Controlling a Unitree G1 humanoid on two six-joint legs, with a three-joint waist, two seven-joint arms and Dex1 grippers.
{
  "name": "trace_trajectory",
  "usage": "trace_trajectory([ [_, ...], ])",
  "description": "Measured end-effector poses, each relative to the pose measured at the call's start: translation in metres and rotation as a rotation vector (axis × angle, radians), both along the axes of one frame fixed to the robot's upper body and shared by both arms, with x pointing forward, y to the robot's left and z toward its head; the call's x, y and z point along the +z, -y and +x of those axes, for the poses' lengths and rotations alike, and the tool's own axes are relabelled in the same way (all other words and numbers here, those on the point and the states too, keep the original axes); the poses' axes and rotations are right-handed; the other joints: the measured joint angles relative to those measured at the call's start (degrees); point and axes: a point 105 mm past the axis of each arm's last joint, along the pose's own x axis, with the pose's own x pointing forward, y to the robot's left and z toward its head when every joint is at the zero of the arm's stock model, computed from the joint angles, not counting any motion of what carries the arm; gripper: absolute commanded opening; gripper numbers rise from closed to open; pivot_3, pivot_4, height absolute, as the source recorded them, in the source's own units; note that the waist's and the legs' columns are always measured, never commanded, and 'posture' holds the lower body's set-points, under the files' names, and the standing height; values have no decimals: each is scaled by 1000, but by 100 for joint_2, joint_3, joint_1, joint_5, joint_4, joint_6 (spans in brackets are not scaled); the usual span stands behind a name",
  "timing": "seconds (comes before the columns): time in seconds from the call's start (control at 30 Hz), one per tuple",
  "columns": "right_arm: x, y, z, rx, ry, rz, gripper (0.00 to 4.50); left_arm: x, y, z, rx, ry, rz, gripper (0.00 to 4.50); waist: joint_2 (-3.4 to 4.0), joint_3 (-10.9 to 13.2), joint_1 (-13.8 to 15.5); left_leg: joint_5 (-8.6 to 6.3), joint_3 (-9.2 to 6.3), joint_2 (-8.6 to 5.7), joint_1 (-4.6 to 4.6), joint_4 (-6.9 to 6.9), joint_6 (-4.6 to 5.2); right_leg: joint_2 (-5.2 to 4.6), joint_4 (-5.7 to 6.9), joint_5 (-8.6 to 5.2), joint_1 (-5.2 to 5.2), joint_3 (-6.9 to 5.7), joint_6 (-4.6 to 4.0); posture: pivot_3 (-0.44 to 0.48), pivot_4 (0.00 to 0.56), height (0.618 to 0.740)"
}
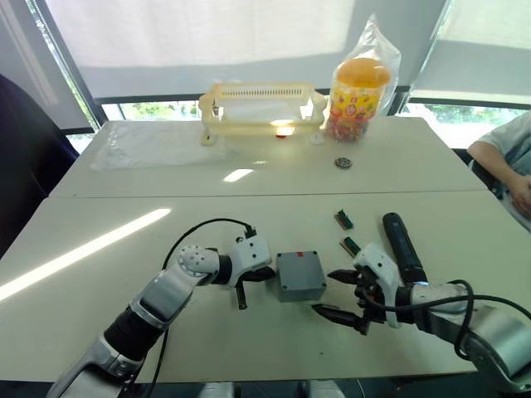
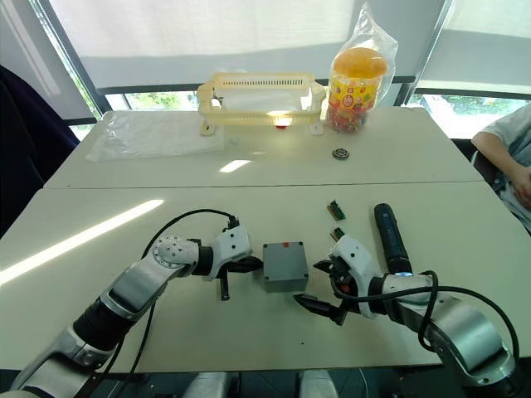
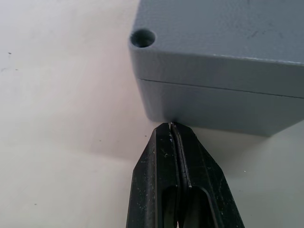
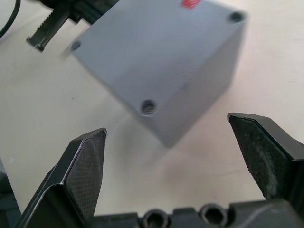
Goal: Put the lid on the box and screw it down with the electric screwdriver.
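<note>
Low in the middle of the frame, the lid (image 1: 299, 267) already sits on the box (image 3: 213, 107), the seam between them running level. The left gripper (image 1: 241, 290) has its fingers pressed together, tips touching the box's side wall at its foot. The right gripper (image 1: 340, 294) hangs spread wide just beside the box's other side, holding nothing. The electric screwdriver (image 1: 404, 240) lies to the right on the table (image 1: 249, 215). I'd say grasp it mid-body, keep the bit upright over a corner hole, and steady the box.
</note>
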Motion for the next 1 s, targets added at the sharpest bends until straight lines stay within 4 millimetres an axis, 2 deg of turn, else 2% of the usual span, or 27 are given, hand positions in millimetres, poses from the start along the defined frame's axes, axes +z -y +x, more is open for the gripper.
trace_trajectory([
  [0.17, 40, 22, 2, -57, 32, 89, 4460, 14, -12, -1, 3, 13, 2, 0, -1, 1, -20, 0, 1, 2, 1, -1, 0, 1, 0, 0, 0, 0, 0, 0, 150, 740],
  [0.3, 81, 45, 35, -166, 189, 160, 4460, 33, -22, -8, -30, 19, 0, 0, 3, -1, -25, 0, 4, 2, 6, -2, 0, 1, 4, 0, 1, 2, -2, 0, 150, 740],
  [0.37, 87, 55, 55, -239, 242, 199, 4460, 44, -24, -7, -24, 11, -32, 0, -1, 0, -9, 0, 1, 2, 3, -1, 0, 2, 3, 0, 1, -2, -1, 0, 150, 740],
  [0.43, 77, 65, 79, -322, 273, 209, 4460, 60, -23, -2, -8, 23, -88, 0, -3, 0, -7, 0, 3, 0, 3, 3, 0, 0, 2, 0, 4, -1, -1, 0, 150, 740],
  [0.5, 52, 75, 98, -392, 265, 170, 4460, 75, -25, 4, 16, 50, -132, 0, -2, 0, -17, 0, 9, -2, 2, 1, 0, -2, 1, 1, 1, 2, 2, 0, 150, 740],
  [0.53, 42, 76, 103, -408, 261, 159, 4232, 76, -27, 5, 27, 49, -142, 0, 0, 0, -28, 0, 14, -2, 3, 0, 0, -2, 2, 2, -2, 7, 4, 0, 150, 740],
  [0.6, 24, 80, 118, -447, 267, 132, 3588, 77, -25, 7, 45, 29, -172, 0, 4, 2, -49, 0, 19, -2, 2, -1, 0, -1, 6, 10, -9, 12, 17, 0, 150, 740],
  [0.73, 17, 78, 138, -465, 330, 119, 1508, 76, -20, 5, 55, 6, -200, 0, 5, 3, -63, 1, 18, -1, 1, -4, -1, 1, 31, 10, -23, 16, 19, 0, 150, 740],
  [1.0, 14, 64, 145, -429, 362, 161, 1508, 65, -24, -4, 89, -23, -183, 0, 5, 3, -43, 1, 14, -1, 4, -2, -2, 2, 45, 10, -23, 15, 18, 0, 150, 740],
])
